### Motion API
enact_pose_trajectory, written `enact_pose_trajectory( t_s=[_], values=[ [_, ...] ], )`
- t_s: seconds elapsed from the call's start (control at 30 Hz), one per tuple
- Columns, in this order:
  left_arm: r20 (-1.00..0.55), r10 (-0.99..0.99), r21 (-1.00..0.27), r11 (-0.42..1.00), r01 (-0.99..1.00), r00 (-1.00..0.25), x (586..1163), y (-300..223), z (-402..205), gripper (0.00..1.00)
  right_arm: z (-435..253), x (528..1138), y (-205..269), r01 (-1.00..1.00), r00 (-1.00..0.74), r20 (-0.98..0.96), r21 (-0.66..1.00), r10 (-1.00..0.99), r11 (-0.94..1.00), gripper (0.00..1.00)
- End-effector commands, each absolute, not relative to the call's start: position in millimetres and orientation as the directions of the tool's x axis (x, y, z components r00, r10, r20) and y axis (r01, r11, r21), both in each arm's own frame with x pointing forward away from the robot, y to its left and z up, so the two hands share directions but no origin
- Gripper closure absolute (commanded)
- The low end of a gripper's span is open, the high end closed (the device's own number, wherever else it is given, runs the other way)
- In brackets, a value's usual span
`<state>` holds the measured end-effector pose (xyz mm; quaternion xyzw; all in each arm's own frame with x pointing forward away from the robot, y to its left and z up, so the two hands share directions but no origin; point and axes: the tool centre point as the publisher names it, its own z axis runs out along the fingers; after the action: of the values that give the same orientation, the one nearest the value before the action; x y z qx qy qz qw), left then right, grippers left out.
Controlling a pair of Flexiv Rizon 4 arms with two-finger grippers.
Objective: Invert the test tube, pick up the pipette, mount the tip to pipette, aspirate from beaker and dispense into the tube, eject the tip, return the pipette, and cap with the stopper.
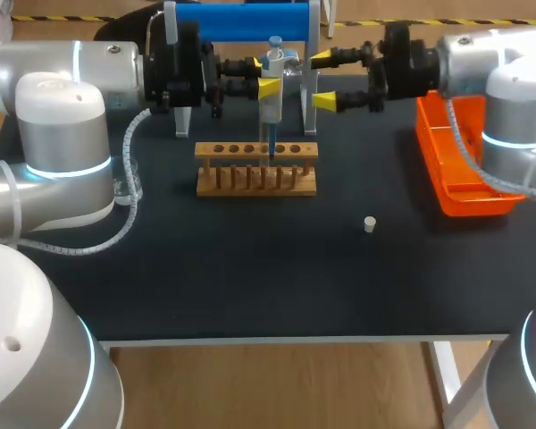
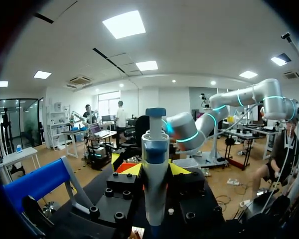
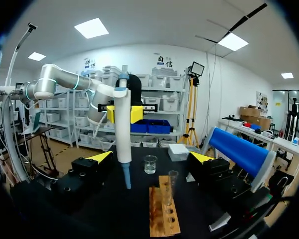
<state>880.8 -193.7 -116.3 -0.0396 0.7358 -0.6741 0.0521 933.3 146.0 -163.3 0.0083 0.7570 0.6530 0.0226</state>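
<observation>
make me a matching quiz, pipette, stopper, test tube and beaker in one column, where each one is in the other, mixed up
Things:
1. pipette
2. stopper
3. test tube
4. beaker

Places:
A. standing upright in the wooden rack
B. held in the left gripper, above the rack
C. alone on the table, off to the rack's right
D. on the table's left side, apart from the rack

Pairs: 1-B, 2-C, 3-A, 4-D
</observation>
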Motion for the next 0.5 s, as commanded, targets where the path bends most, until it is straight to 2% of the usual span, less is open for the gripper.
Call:
enact_pose_trajectory(
  t_s=[0.03,0.27,0.5],
  values=[
    [-0.022,-0.128,-0.996,0.091,0.011,-0.992,881,-194,-115,1.0,-154,948,146,0.015,-0.99,-0.022,0.965,0.136,0.261,0.0],
    [-0.022,-0.128,-0.996,0.091,0.011,-0.992,881,-194,-115,1.0,-151,978,157,0.062,-0.961,-0.035,0.939,0.274,0.338,0.0],
    [-0.022,-0.128,-0.996,0.091,0.011,-0.992,881,-194,-115,1.0,-147,1006,171,0.067,-0.944,-0.049,0.94,0.327,0.334,0.0]
  ],
)
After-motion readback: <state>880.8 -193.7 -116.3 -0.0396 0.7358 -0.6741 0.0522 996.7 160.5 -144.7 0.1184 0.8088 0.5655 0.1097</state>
